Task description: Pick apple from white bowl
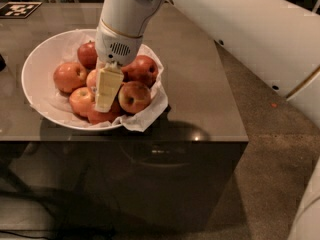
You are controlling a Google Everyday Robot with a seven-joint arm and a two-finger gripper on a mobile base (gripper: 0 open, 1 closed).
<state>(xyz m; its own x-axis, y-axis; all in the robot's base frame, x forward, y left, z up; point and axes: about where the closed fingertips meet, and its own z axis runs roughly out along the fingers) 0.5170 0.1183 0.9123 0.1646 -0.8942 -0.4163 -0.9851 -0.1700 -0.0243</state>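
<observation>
Gripper [106, 91] down among red apples [134, 96] in paper-lined white bowl [37, 66] on counter [200, 84], open or clamped cannot be told, black-and-white marker tag [19, 9] at far corner

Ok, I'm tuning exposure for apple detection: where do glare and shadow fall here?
Camera view: warm, dim light; a glare spot on the table near its front edge, right of the white bowl; the bowl's shadow falls toward that edge; the gripper, down among the apples, hides part of the pile.
</observation>
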